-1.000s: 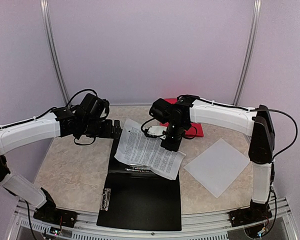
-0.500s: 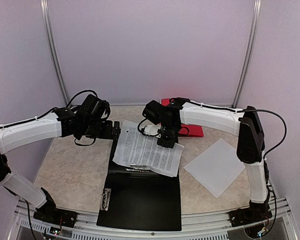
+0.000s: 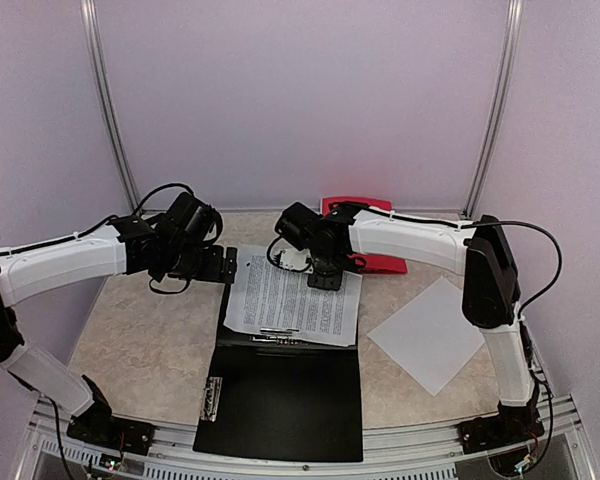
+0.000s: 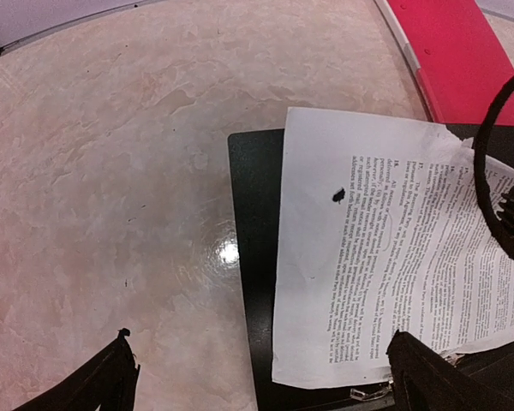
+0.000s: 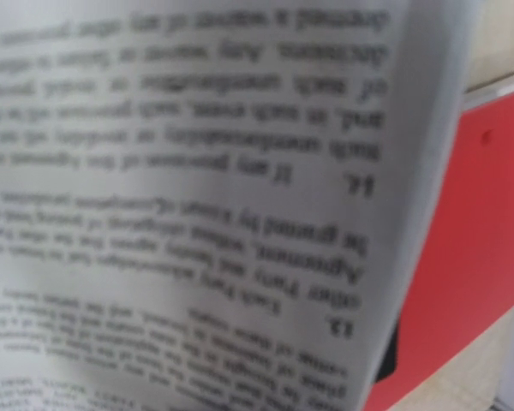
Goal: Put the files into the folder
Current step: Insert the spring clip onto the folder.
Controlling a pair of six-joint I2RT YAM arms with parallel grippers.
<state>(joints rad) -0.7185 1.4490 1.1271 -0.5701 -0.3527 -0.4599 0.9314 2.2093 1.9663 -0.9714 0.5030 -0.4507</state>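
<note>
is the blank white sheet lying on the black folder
No, the blank white sheet lies on the table right of the black folder, apart from it.

surfaces on the bench

the bench (image 4: 111, 171) top is smooth, veined beige with a polished finish (stone or laminate, cannot tell which), glossy enough to throw back a bright glare spot. the printed sheet (image 3: 292, 300) is plain matt white paper, and the blank sheet (image 3: 427, 332) looks matt white as well. the open folder (image 3: 280, 400) is smooth black with a dull sheen. the red cover (image 4: 454, 51) is smooth, plastic-looking. the arm shells (image 3: 60, 262) are glossy white plastic.
</note>
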